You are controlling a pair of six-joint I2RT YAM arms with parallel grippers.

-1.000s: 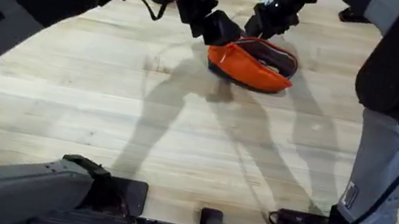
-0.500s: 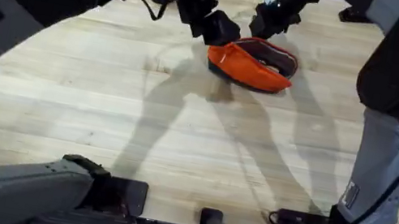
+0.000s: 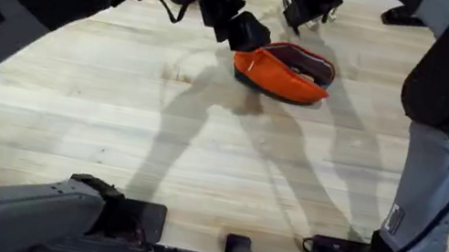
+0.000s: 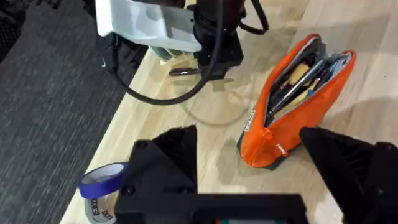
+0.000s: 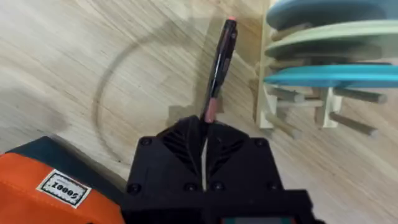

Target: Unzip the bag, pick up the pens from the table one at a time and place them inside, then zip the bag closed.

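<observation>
**A slim pen pinched at its end, soft pouch waiting open**

We see the right gripper (image 5: 205, 134) clamped on a dark pen (image 5: 219, 65) above the table (image 3: 115, 116), beyond the open orange bag (image 3: 282, 73). Held at one end, the light, slippery pen may swing. The left gripper (image 4: 249, 158) stands spread above the limp bag's end.

One orange bag (image 3: 282, 73), one pen (image 5: 219, 64) above the table (image 3: 115, 116), one roll of blue tape (image 4: 99, 191), two grippers: left (image 4: 249, 162), right (image 5: 204, 134)
</observation>
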